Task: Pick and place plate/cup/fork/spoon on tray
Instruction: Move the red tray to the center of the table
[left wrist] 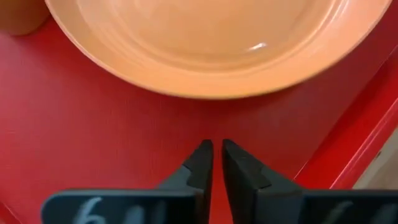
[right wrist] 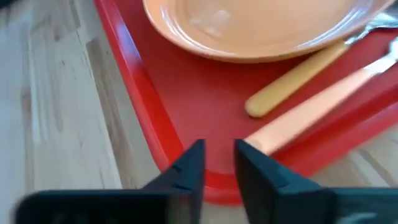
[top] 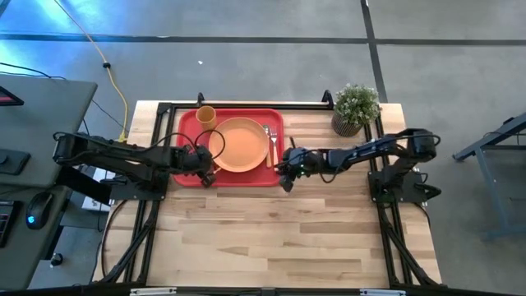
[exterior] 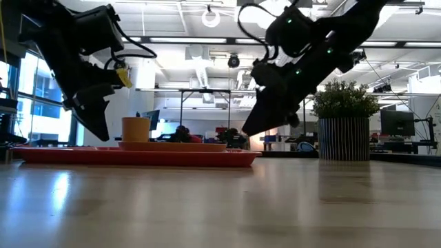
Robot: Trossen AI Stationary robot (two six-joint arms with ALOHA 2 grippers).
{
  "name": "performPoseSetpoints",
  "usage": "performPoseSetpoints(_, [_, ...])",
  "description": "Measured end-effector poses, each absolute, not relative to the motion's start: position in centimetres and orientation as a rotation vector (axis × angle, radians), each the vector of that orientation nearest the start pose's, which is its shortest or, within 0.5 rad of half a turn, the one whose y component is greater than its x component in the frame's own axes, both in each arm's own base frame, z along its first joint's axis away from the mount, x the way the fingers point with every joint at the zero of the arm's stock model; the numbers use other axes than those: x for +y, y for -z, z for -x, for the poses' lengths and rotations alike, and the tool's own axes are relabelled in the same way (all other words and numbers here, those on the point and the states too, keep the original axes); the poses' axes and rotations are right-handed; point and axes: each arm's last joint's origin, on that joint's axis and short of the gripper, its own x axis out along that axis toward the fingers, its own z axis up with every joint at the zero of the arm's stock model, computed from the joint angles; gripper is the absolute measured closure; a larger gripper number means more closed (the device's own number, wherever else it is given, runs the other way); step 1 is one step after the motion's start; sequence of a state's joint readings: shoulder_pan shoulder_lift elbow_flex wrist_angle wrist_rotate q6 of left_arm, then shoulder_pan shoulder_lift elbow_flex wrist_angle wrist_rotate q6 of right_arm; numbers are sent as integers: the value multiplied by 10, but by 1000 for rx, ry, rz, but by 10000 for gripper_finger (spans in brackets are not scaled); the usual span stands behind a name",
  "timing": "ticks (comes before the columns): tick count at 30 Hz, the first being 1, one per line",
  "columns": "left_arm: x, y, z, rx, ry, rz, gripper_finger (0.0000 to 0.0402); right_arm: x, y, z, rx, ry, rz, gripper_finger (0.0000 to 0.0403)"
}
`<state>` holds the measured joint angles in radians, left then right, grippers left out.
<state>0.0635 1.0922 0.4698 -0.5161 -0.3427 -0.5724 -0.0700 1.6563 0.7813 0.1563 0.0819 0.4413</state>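
Observation:
The red tray lies at the table's far left part. On it sit the orange plate, the cup at its far left corner, and the spoon and the fork side by side to the right of the plate. My left gripper is shut and empty above the tray's near left part, just short of the plate. My right gripper hovers over the tray's near right rim with a narrow gap between its fingers. It is empty, and the fork's handle end lies just beyond it.
A potted plant stands at the table's far right corner. The bare wooden tabletop stretches from the tray to the near edge. The black frame rails run along the table's left and right sides.

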Motion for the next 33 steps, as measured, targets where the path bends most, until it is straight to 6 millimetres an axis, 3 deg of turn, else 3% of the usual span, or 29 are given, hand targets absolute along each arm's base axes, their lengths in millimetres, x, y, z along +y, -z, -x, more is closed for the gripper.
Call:
performPoseSetpoints(4, [21, -155, -171, 1001, -670, 343, 398, -25, -145, -335, 704, 283, -392, 391])
performPoseSetpoints(15, [22, -136, -180, 1085, -698, 324, 401, -30, -135, -374, 905, 294, -279, 400])
performPoseSetpoints(23, [18, -126, -190, 1100, -624, 382, 401, -26, -128, -366, 1009, 262, -298, 402])
performPoseSetpoints(33, [1, -130, -202, 1030, -456, 429, 401, -11, -129, -357, 1110, 239, -310, 403])
